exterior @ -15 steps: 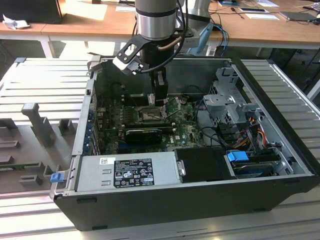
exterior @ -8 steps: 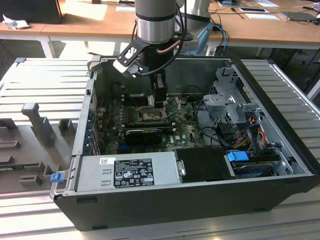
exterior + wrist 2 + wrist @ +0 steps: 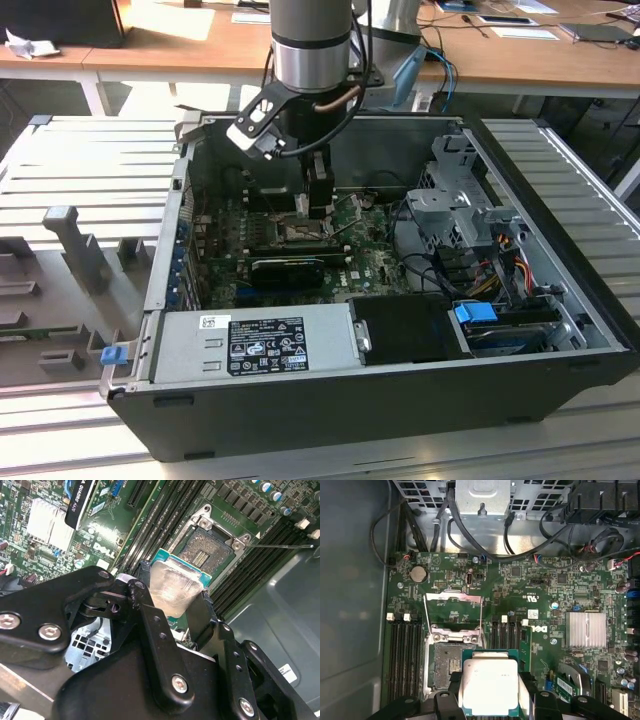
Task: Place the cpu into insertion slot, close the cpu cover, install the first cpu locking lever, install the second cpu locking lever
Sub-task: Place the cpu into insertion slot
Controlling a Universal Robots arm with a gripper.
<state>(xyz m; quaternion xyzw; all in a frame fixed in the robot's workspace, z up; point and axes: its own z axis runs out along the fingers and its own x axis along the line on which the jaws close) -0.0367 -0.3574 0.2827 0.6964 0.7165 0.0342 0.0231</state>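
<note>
The cpu (image 3: 490, 680) is being held clamped in the gripper (image 3: 490, 697), hovering partly over the insertion slot (image 3: 445, 666) and not yet seated. The cpu cover (image 3: 452, 597) is being left raised open, so every later step is being left undone.

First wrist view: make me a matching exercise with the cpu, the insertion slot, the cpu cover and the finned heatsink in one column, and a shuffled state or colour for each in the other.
Column one
1. cpu
2. insertion slot
3. cpu cover
4. finned heatsink

Column two
A. swung open, off the socket
B. pale silver ribs
C. clamped in the gripper
D. empty, contacts exposed

Pairs: 1-C, 2-D, 3-A, 4-B
</note>
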